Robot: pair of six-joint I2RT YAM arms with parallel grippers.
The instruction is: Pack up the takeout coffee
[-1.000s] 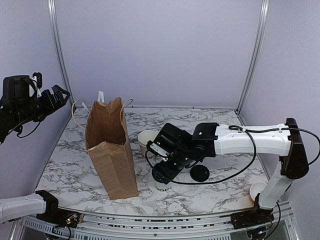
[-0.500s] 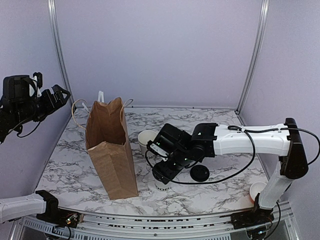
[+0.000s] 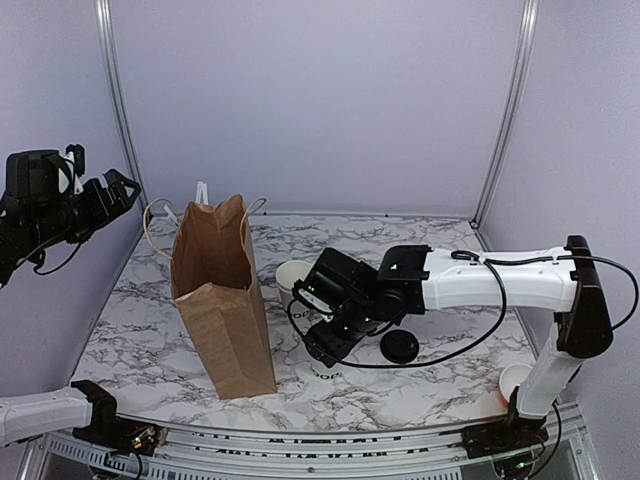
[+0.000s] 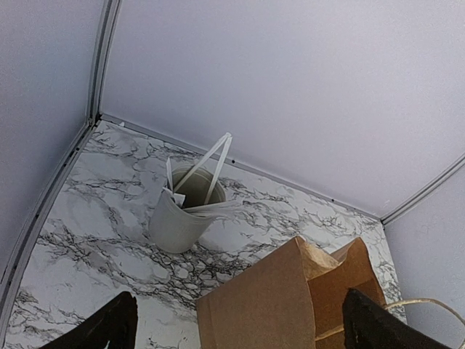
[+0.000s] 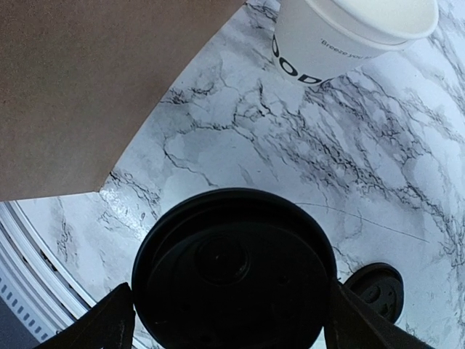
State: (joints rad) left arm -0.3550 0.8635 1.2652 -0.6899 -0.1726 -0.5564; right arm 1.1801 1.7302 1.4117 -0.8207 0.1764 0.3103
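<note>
right gripper point(image 3: 322, 348): jaws stand wide, one finger on each side of the black lid of the takeout coffee point(image 5: 232, 262). whether the pads press on it or only flank it cannot be told. the cup stands upright on the marble table point(image 5: 240, 131), directly under the claw.

risk 1: the fingers sit at lid height, not on the cup wall. a lift from there could pull the lid off and leave or spill the cup.

risk 2: a lidless white cup point(image 5: 349, 36) stands just beyond the claw and a loose black lid point(image 5: 378, 287) just to its right. a sideways swing could knock either.

risk 3: the paper bag point(image 3: 222, 300) stands tall and unsupported to the claw's left. a low carry could catch its rim and tip it.

left gripper point(image 4: 240, 331): jaws apart, empty, raised well away from the bag, so it gives no steadying.
</note>
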